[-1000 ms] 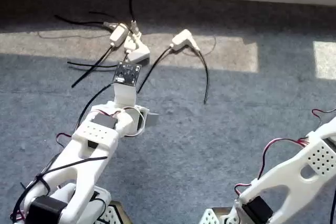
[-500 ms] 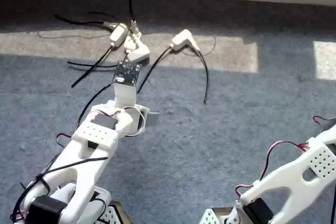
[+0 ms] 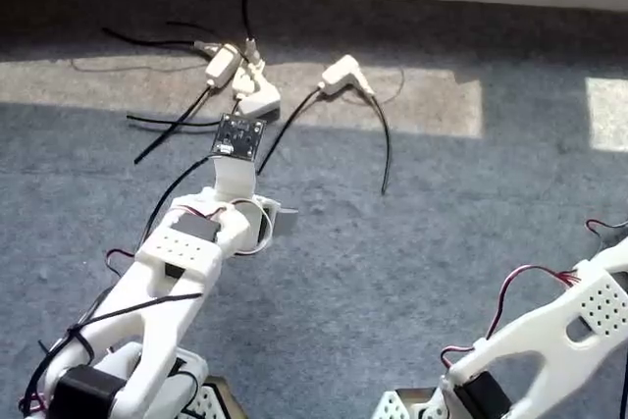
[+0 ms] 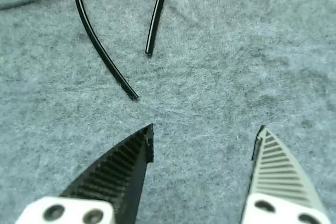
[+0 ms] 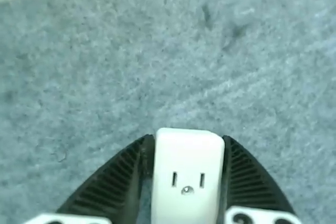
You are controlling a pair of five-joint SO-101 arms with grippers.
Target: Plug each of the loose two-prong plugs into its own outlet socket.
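Right pincer (image 5: 187, 138) straddles an outlet socket (image 5: 187, 177), base cut off; left pincer (image 4: 205, 128) gapes over carpet (image 4: 220, 51).

A white outlet socket (image 5: 188, 177), its two slots and round hole in view, sits between the right gripper's part-open fingers, while a black-corded white plug (image 3: 339, 73) lies on its side at 12 o'clock in the high view and a white plug cluster (image 3: 240, 78) lies at 11 o'clock

In the high view the right arm (image 3: 554, 326) runs off the edge before its wrist. The outlet socket (image 5: 188, 174) in the right claw (image 5: 186, 140) is cut off just past its slots. Two black cables (image 4: 157, 14) leave the frame. The white plugs (image 3: 240, 71) are too small to tell whether they are seated.
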